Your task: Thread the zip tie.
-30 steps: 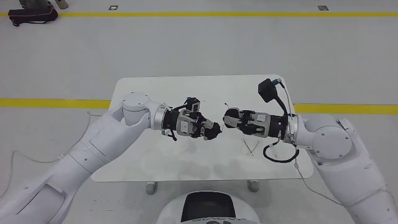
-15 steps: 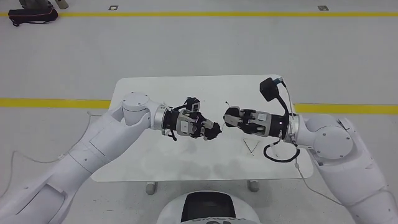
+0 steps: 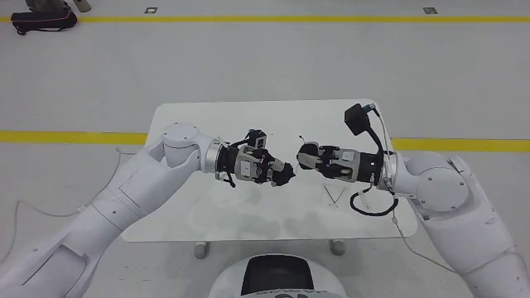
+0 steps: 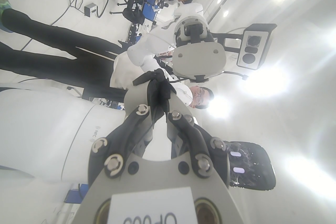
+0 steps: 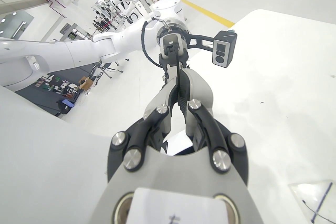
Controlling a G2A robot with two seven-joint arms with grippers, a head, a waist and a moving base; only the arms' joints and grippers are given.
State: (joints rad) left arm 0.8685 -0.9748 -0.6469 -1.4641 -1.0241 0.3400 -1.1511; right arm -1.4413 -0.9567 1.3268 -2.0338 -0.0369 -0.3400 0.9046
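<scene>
Above the middle of the table (image 3: 199, 128), the left gripper (image 3: 284, 175) and the right gripper (image 3: 303, 162) are facing each other, tips nearly meeting. The right gripper's fingers are clamping narrowly on the black zip tie (image 5: 178, 70). The left gripper is pinching what seems to be its other end. A clear bag (image 3: 334, 194) is lying on the table near its robot-side edge.

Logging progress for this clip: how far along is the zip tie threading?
Done: the zip tie is off the table, left jaws and right jaws both shut on it. In hand: the jaws face tip to tip, close together, tie spanning them. Left: the tail entering the head is too small to confirm; pulling it through likely remains.
</scene>
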